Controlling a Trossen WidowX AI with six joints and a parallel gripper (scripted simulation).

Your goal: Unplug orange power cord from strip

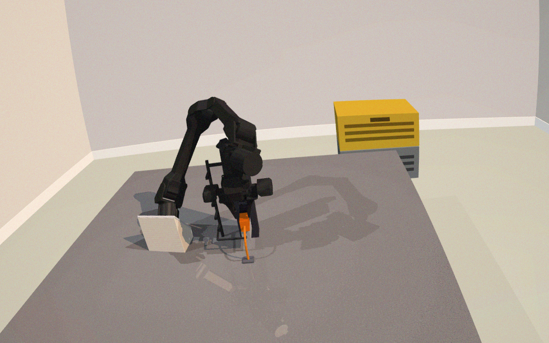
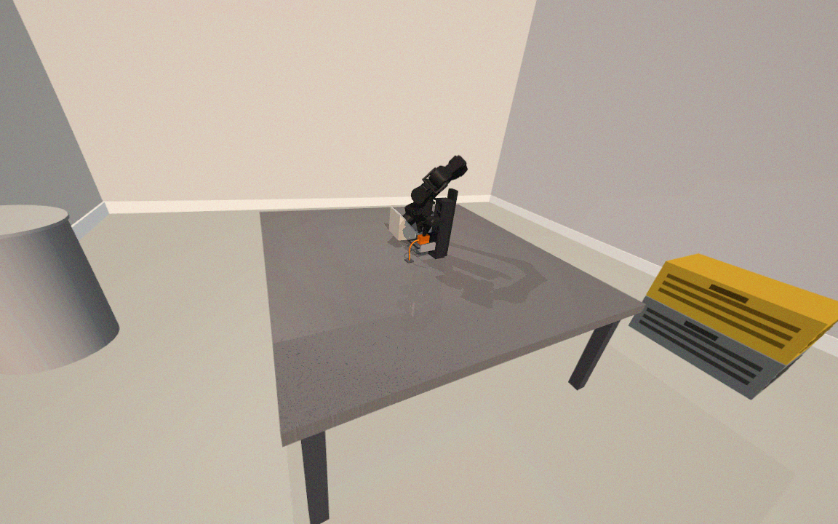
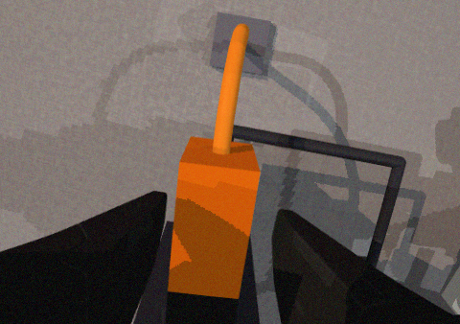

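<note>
At centre frame on the grey table (image 1: 353,256), the black arm (image 1: 199,127) holds its gripper (image 3: 211,305) loosened around the orange plug (image 3: 214,219), apparently still in the strip; gripping it, pulling it out, letting go and withdrawing remain.

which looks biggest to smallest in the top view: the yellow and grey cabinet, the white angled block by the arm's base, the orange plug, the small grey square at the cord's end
1. Yellow and grey cabinet, though farthest from the camera.
2. White angled block.
3. Orange plug.
4. Small grey square.
</note>
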